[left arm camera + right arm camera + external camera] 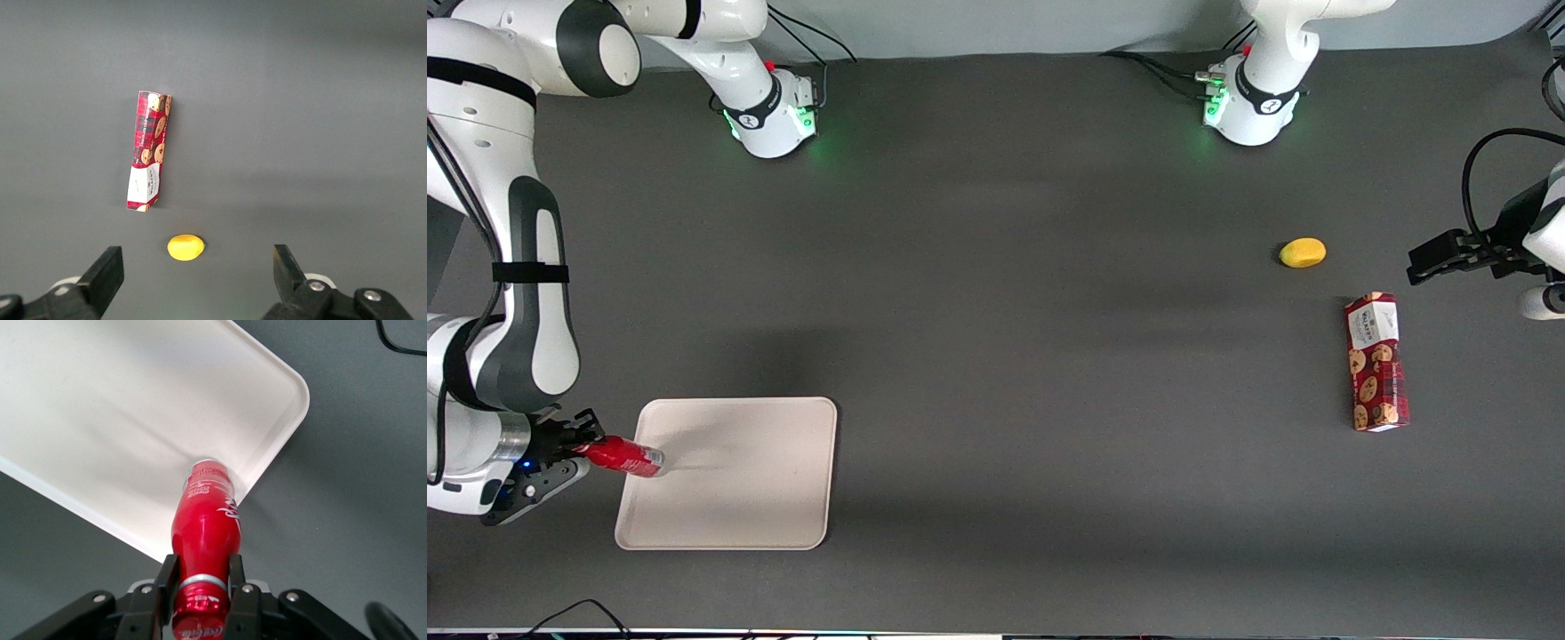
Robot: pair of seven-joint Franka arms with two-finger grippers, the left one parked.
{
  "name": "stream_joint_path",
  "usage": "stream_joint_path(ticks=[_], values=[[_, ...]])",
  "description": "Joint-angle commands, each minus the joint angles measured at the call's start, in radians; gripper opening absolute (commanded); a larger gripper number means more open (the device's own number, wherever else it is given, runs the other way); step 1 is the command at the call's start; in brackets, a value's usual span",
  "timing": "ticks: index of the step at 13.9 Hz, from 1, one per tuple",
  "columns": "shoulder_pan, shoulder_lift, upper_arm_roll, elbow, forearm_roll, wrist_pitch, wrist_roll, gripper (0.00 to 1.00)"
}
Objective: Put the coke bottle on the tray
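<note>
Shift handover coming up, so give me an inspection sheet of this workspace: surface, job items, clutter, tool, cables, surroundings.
Surface: dark grey table, no spills seen.
Job's things: coke bottle held tilted, its base over the tray near the rim; tray flat, toward the working arm's end.
Clutter: cookie box and yellow lemon-like fruit, toward the parked arm's end, apart from each other.
Grippers: right tool shut on the bottle's cap end.
Cables: black cables at the arm bases.
Surroundings: pale wall at the table's edge.

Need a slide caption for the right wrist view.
End effector grips small red coke bottle by its neck, base over large off-white rectangular tray.
</note>
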State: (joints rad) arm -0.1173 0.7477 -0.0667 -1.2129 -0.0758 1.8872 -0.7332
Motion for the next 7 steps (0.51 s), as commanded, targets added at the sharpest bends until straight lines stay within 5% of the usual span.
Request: stream_joint_path(ticks=[1,3,7], values=[[0.008,0.029,-0.008,0.059,-0.016,-0.011,-0.008,0.33],[0.008,0.029,-0.008,0.059,-0.010,-0.010,0.000,1.00],[0.017,-0.023,0.005,0.059,-0.004,-0.023,0.148,1.00]])
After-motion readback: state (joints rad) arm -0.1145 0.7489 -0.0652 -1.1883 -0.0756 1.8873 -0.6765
